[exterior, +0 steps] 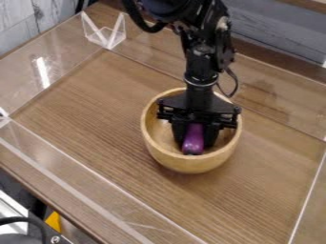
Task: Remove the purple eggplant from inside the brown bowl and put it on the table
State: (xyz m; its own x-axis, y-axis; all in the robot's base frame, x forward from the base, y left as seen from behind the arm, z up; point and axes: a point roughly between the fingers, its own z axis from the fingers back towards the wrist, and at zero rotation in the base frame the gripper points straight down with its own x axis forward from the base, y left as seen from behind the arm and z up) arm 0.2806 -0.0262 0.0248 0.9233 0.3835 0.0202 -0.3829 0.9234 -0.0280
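Note:
The brown bowl [158, 151] sits on the table [90, 105], right of centre. Inside it lies the purple eggplant [193, 143], its lower end showing below the fingers. My gripper [193, 132] points straight down into the bowl, with one dark finger on each side of the eggplant and pressed against it. It looks shut on the eggplant, which still rests low in the bowl. The eggplant's upper part is hidden by the gripper body.
Clear acrylic walls [49, 59] run along the table's edges on the left, front and right. A small clear bracket [105, 34] stands at the back left corner. Bare wood lies left of and in front of the bowl.

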